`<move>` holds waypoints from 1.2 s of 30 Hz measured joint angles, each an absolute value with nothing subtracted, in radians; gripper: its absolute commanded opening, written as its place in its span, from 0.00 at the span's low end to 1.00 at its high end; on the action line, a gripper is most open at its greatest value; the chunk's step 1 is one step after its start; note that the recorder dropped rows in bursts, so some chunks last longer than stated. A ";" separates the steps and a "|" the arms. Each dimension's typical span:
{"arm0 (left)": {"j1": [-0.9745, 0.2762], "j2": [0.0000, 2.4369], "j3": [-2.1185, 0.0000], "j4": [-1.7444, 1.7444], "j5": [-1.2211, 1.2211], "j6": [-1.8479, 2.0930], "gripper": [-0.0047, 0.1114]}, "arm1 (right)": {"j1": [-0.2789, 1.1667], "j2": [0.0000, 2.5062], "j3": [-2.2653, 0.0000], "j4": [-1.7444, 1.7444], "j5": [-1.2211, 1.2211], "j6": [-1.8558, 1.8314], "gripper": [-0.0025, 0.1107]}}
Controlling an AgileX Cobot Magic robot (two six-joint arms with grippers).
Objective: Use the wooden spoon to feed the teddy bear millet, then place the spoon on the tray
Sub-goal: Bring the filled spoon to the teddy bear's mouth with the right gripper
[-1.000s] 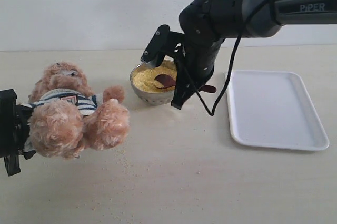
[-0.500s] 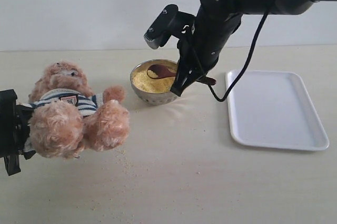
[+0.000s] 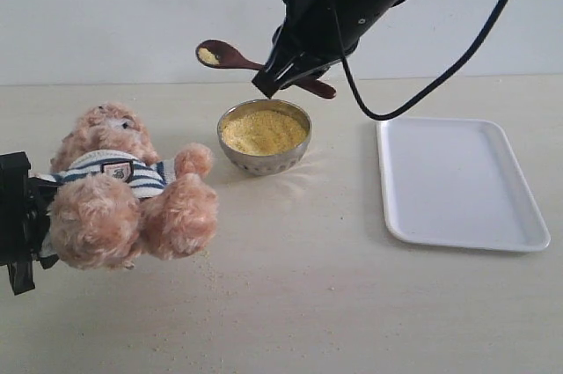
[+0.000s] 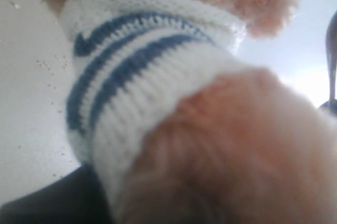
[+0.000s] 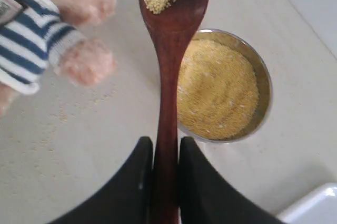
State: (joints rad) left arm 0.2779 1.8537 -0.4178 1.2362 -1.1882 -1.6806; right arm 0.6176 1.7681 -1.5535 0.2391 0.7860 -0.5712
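soft, even light falls on the pale worktop [image 3: 308, 304], casting only a faint shadow beside the steel bowl [image 3: 264, 161]; in the left wrist view the teddy bear [image 4: 158, 76] looms blurred, glare washed-out behind.

Light-brown teddy bear [image 3: 123, 189] in navy-and-white stripes, reddish-brown wooden spoon [image 3: 230, 57], yellow millet [image 3: 262, 132], white tray [image 3: 457, 180].

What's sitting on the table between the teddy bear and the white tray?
A steel bowl heaped with millet stands between the teddy bear and the tray, nearer the bear, as the exterior view shows.
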 measured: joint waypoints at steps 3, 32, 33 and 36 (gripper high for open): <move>0.278 1.854 -0.418 1.260 -1.188 -1.686 0.08 | 0.659 1.767 -1.553 0.278 0.779 -0.595 0.02; 0.180 1.854 -0.418 1.274 -1.188 -1.751 0.08 | 0.808 1.877 -1.553 0.084 0.577 -0.657 0.02; 0.180 1.854 -0.418 1.271 -1.188 -1.751 0.08 | 0.808 1.877 -1.553 0.063 0.588 -0.654 0.02; 0.180 1.854 -0.418 1.264 -1.188 -1.751 0.08 | 0.808 1.877 -1.553 -0.006 0.610 -0.628 0.02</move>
